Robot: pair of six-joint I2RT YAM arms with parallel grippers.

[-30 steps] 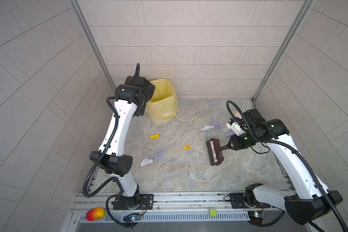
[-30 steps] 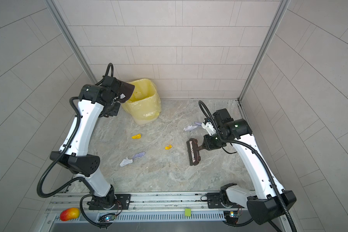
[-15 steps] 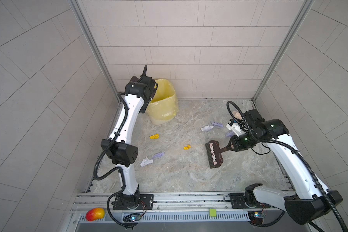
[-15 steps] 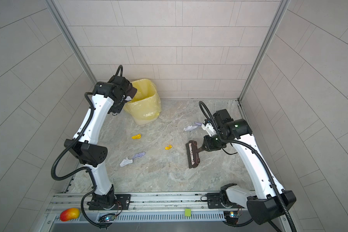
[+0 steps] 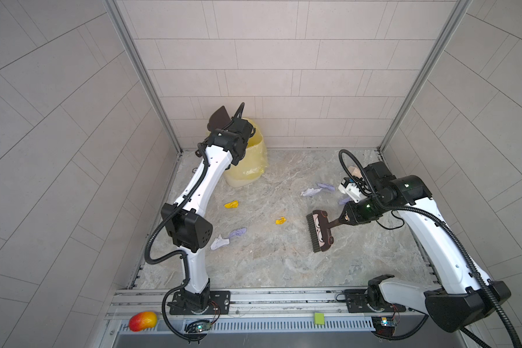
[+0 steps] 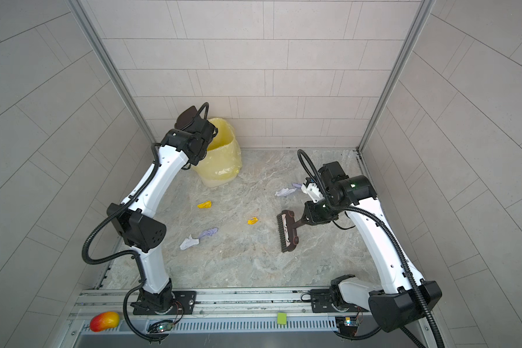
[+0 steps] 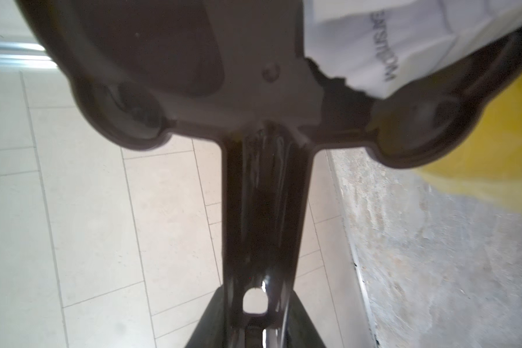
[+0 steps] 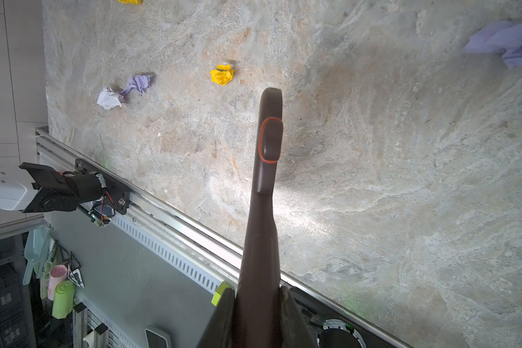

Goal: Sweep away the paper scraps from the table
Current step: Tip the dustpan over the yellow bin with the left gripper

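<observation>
Gripping brown brush (image 5: 320,231): right gripper (image 5: 343,221), clamped on handle. Left gripper (image 7: 261,316) clasps dustpan (image 5: 219,118) by yellow bin (image 5: 255,168). Paper scraps (image 5: 231,205) litter table (image 5: 284,265).

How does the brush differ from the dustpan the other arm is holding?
The brush is down at the table; the dustpan is up high by the yellow bin. The brush has bristles and a cartoon face; the dustpan is a smooth scoop. Both are dark brown, held by their handles.
</observation>
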